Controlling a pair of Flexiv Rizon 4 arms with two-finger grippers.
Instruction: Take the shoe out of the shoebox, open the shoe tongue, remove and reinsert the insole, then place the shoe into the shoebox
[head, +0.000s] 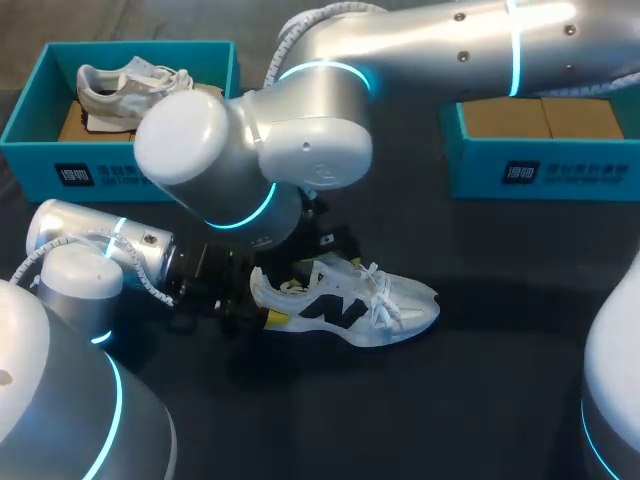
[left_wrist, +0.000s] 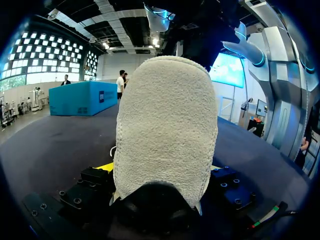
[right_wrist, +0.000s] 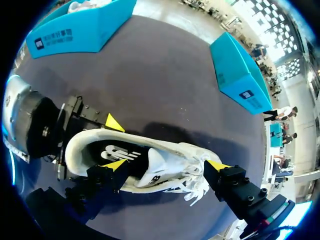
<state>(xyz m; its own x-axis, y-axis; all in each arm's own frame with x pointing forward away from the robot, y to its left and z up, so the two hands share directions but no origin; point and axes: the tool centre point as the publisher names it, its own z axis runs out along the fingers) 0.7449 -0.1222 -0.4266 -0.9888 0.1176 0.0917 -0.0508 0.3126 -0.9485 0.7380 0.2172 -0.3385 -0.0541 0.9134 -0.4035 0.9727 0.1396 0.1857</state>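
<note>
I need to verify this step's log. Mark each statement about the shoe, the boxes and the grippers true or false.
1. The shoe stands on the table, not in a box. True.
2. The left box is empty. False: a second shoe lies in it.
3. The right gripper is shut. False: its fingers stand apart, over the shoe.
4. The left gripper is at the shoe's heel. True.

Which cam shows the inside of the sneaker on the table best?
Right wrist view: looks straight into the white mesh sneaker with black logo, dark printed insole visible. Head view shows only its side; left wrist view, only its heel.
</note>
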